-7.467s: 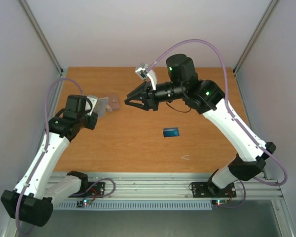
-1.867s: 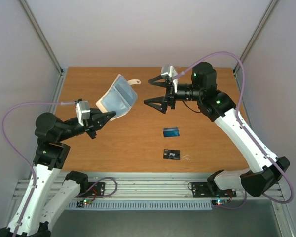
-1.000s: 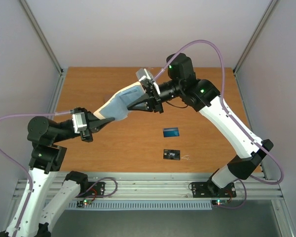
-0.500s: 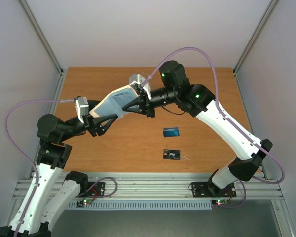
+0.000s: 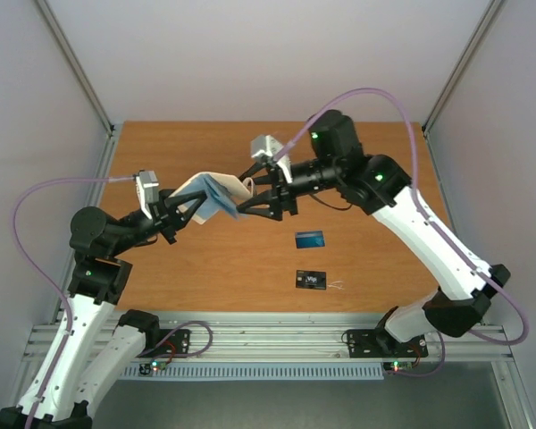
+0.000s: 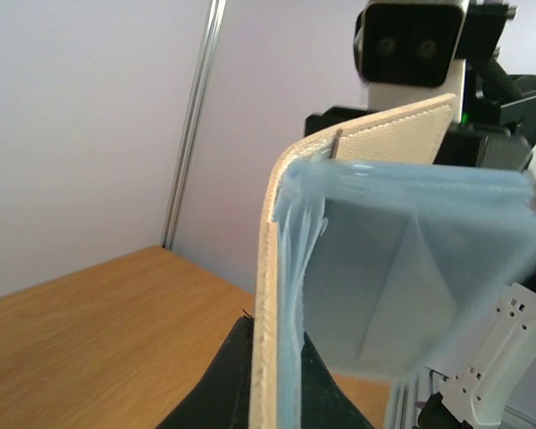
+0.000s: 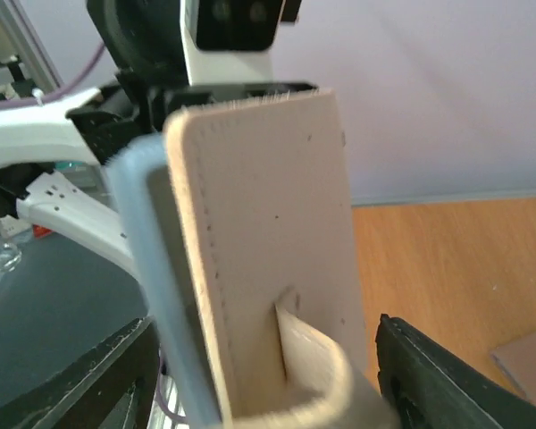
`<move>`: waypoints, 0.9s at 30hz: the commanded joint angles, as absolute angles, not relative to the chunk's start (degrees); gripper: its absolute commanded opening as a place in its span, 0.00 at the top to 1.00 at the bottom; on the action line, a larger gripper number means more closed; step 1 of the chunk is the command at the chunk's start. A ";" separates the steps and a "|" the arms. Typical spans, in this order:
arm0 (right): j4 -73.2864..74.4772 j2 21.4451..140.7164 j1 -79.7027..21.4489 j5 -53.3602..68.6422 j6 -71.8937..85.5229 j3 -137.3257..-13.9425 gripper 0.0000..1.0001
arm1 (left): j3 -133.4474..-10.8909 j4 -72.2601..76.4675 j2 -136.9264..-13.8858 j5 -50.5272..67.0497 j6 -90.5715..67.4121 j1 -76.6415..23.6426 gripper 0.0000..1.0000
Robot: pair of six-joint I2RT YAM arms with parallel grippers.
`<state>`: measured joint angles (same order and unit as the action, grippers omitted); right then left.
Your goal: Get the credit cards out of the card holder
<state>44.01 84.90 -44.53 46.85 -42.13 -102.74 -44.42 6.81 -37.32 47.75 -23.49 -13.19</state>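
Only overhead appear blue card [image 5: 310,239] and black card [image 5: 311,280]; left gripper [image 5: 189,209] pinches card holder [image 5: 214,190], right gripper [image 5: 242,197] spread.

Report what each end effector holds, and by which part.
Left end effector pinches the card holder at its left end; right end effector straddles the other end, jaws open, gripping nothing.
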 commanded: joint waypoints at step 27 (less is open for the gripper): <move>30.06 93.30 -60.71 2.59 -36.51 -104.20 0.16 | -51.56 -12.82 -39.14 24.80 -26.37 -13.58 1.00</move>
